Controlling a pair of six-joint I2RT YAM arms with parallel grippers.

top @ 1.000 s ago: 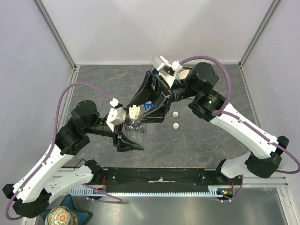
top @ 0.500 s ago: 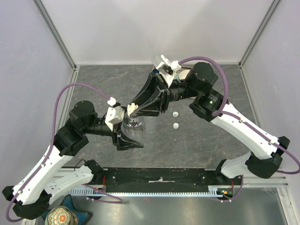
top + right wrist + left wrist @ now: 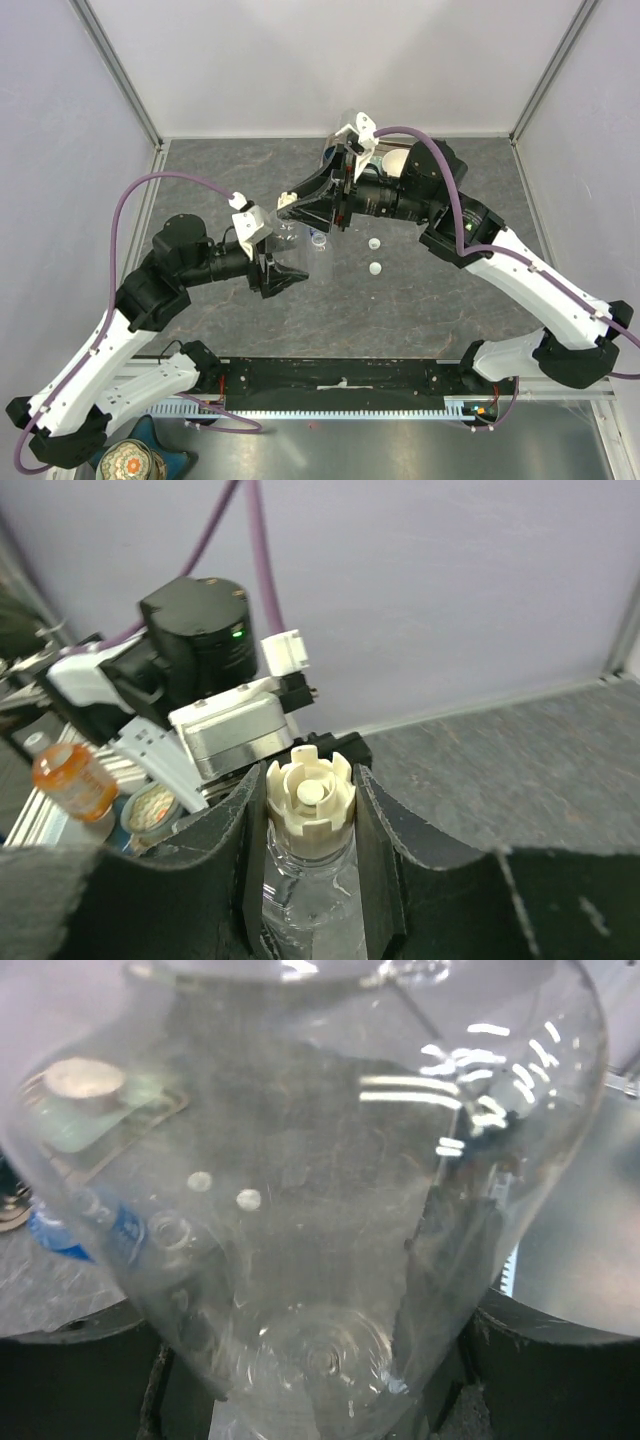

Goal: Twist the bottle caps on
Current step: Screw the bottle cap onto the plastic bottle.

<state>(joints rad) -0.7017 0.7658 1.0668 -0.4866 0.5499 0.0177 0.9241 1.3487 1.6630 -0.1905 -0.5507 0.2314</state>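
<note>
Cap on the neck, centre of the overhead view, ready for turning

The right gripper (image 3: 292,208) is pinched narrow on the cream cap (image 3: 310,792), which sits on the neck of the clear bottle (image 3: 320,1210). The left gripper (image 3: 285,268) clasps the bottle's wide body. To do this well, the cap probably needs light pressure along the neck, a squarely aligned twist and a firm, unmoving bottle, or the thread may cross. Two spare caps (image 3: 373,243) lie right of centre on the bench (image 3: 420,300).
</note>
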